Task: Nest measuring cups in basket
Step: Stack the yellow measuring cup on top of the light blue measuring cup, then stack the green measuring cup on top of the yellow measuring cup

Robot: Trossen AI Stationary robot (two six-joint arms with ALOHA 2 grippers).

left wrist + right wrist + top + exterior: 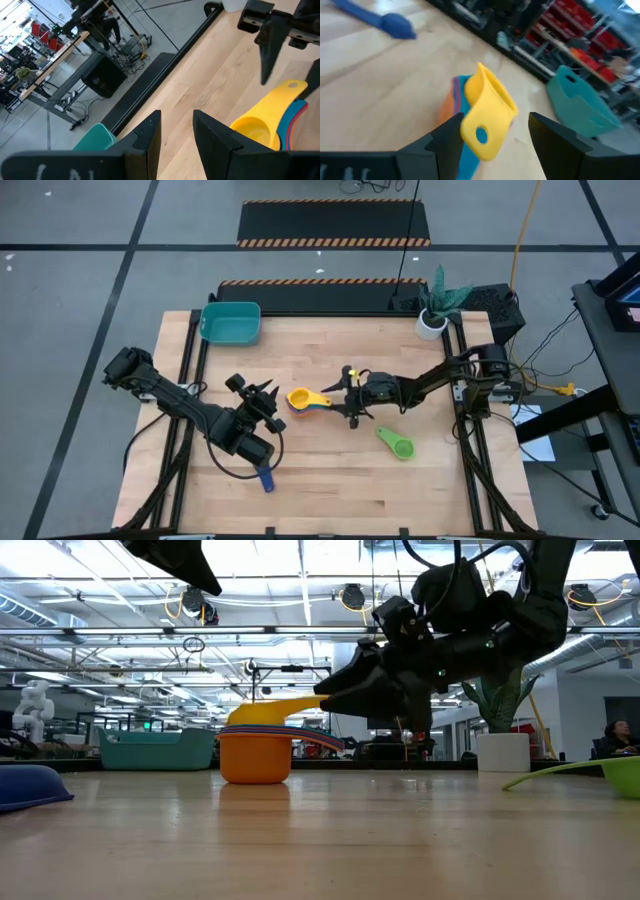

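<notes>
**Stacked cups mid-table, basket apart**

The teal basket (231, 322) sits at the table's (330, 490) far left corner. Left claw (268, 396) hovers narrowly parted, empty. The yellow-topped cup stack (303, 400) stands mid-table; the right claw (347, 393) straddles its handles, parted. A green cup (396, 444) lies right.

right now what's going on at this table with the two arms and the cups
The robot is gathering measuring cups into a nested stack mid-table: yellow on top, orange at the bottom, other colours between. The right tool sits at the stack's handles, its fingers open either side of the yellow handle, not clamped on it. The left tool waits just beside the stack, holding nothing. A green cup and a blue cup lie loose on the table. The teal basket, at the far left corner, holds no cups.
</notes>
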